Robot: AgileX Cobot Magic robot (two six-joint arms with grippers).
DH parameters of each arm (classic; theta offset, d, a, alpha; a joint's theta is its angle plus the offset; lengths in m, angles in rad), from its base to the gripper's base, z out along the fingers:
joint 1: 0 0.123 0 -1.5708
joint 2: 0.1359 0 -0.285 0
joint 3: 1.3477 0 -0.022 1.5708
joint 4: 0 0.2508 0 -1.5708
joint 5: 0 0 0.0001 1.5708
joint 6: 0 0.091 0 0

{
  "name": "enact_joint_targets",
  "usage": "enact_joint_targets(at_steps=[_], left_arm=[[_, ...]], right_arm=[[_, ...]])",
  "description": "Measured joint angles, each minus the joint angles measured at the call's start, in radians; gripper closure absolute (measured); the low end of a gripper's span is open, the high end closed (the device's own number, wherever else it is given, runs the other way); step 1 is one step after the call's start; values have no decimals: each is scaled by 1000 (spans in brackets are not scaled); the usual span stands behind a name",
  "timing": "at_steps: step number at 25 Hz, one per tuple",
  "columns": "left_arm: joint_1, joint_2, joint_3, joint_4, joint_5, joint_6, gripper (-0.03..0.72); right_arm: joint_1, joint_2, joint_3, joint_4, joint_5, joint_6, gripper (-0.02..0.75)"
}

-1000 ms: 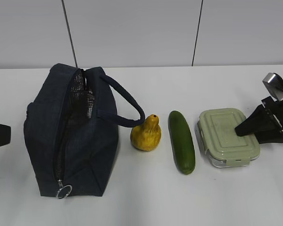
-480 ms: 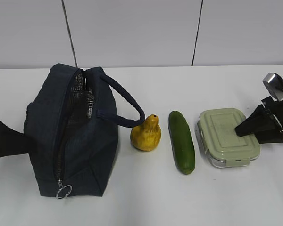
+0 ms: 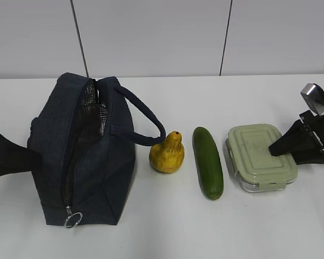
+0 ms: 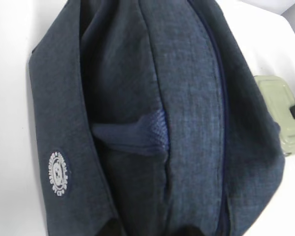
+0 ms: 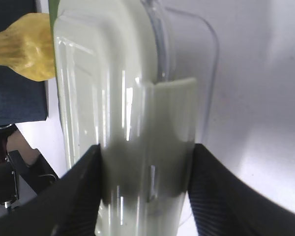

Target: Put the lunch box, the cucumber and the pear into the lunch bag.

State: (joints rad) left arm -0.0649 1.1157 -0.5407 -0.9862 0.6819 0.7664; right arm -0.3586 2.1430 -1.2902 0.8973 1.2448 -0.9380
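Between my right pincer's (image 5: 145,194) two dark fingers (image 5: 76,196) sits the lunch box (image 3: 261,156), its sage-green lid (image 5: 113,113) filling the gap as they straddle one end, though I cannot tell whether they press it. Just past the box from that pincer lies the cucumber (image 3: 207,162), then the yellow pear (image 3: 168,153), then the navy lunch bag (image 3: 81,154) with its zipper open, all on the white table (image 3: 167,226). My left pincer (image 3: 11,155) presses against the bag's far end, and I cannot tell how its jaws stand.
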Motion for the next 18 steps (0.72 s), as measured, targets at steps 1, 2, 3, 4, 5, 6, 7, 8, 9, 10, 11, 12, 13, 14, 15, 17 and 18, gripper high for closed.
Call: enact_joint_targets(at_steps=[1, 2, 3, 4, 5, 6, 7, 8, 9, 10, 11, 12, 13, 14, 15, 17, 18], left_arm=[[0, 0, 0, -1, -4, 3, 443], [0, 0, 0, -1, -8, 5, 443], [0, 0, 0, -1, -11, 8, 443], [0, 1, 0, -1, -14, 11, 443], [0, 7, 0, -2, -14, 14, 443], [0, 15, -1, -4, -15, 15, 443], [0, 28, -2, -5, -15, 15, 443], [0, 43, -6, -8, -15, 15, 438], [-1, 58, -12, -8, -15, 15, 430], [-5, 70, -21, -8, -15, 15, 419], [-10, 83, -33, -8, -15, 15, 410], [-15, 95, -45, -8, -14, 16, 402], [-21, 105, -56, -8, -13, 18, 398], [-28, 113, -68, -8, -12, 18, 396], [-33, 119, -78, -8, -7, 18, 395], [-36, 123, -89, -8, 5, 18, 392], [-36, 123, -92, -8, 19, 18, 392]], right_arm=[[0, 0, 0, 0, 0, 0, 346], [0, 0, 0, 0, 0, 0, 346], [0, 0, 0, 0, 0, 0, 346], [0, 0, 0, 0, 0, 0, 346], [0, 0, 0, 0, 0, 0, 346], [0, 0, 0, 0, 0, 0, 346], [0, 0, 0, 0, 0, 0, 346], [0, 0, 0, 0, 0, 0, 346], [0, 0, 0, 0, 0, 0, 346], [0, 0, 0, 0, 0, 0, 346], [0, 0, 0, 0, 0, 0, 346], [0, 0, 0, 0, 0, 0, 346], [0, 0, 0, 1, 0, 0, 346], [0, 0, 0, 1, 0, 0, 346], [0, 0, 0, 1, 0, 0, 346], [0, 0, 0, 1, 0, 0, 346], [0, 0, 0, 1, 0, 0, 346]])
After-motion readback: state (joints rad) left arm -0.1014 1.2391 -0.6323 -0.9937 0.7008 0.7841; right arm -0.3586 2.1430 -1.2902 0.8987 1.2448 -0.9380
